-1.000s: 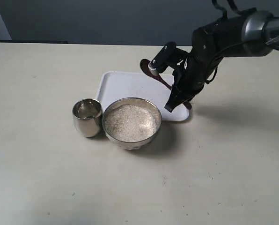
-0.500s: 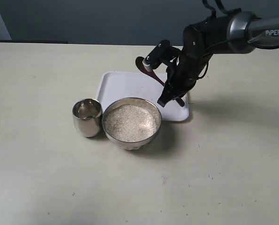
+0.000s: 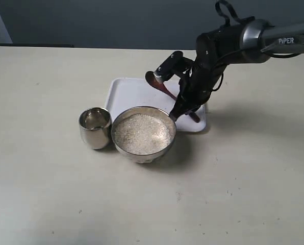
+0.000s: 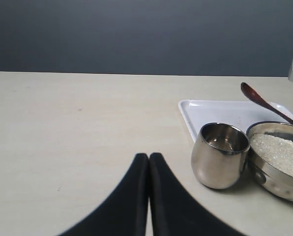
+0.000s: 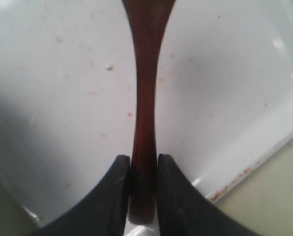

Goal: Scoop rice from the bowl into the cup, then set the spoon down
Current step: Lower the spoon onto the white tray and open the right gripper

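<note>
The right end effector [image 5: 143, 189] is clamped on the wooden spoon [image 3: 153, 79] by its handle, holding it tilted over the white tray [image 3: 134, 92] just beyond the bowl [image 3: 142, 155] of rice [image 3: 142, 132]. The steel cup [image 3: 95, 127] stands just beside the bowl. The left end effector [image 4: 149, 169] is pressed closed and empty, well away from the bowl.

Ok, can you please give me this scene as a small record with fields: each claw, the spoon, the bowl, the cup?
left claw: shut, empty, over the table, short of the cup
right claw: shut on the spoon handle, above the white tray
spoon: lifted off the tray, not in the bowl
bowl: on the table at the tray's near edge, holding rice
cup: upright beside the bowl; contents unclear
</note>
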`<state>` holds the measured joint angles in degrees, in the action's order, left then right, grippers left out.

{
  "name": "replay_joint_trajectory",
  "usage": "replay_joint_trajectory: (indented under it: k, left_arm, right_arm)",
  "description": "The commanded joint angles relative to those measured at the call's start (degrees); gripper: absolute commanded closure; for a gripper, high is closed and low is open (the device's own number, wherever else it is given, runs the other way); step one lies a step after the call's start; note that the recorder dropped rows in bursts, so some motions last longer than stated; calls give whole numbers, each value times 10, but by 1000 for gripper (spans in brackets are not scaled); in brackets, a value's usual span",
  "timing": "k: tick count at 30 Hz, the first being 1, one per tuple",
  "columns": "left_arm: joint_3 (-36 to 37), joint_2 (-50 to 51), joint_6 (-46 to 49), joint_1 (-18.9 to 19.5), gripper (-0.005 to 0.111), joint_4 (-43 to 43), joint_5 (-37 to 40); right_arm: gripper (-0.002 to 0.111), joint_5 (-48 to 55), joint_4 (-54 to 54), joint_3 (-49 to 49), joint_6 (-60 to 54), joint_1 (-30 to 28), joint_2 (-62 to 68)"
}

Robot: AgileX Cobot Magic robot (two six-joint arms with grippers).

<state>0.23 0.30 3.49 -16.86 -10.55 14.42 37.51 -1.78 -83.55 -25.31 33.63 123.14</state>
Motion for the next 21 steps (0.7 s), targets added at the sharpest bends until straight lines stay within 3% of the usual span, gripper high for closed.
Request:
replay_joint_trajectory:
  k: [1,21]
  left_arm:
    - [-2,-3,-4,-4,106,1,-9]
    - [-2,-3,-4,-4,106,1,-9]
  right_arm:
    - [109,7,4,-2,-4,-3,9]
    - [109,-20,14,-2,-6,1,9]
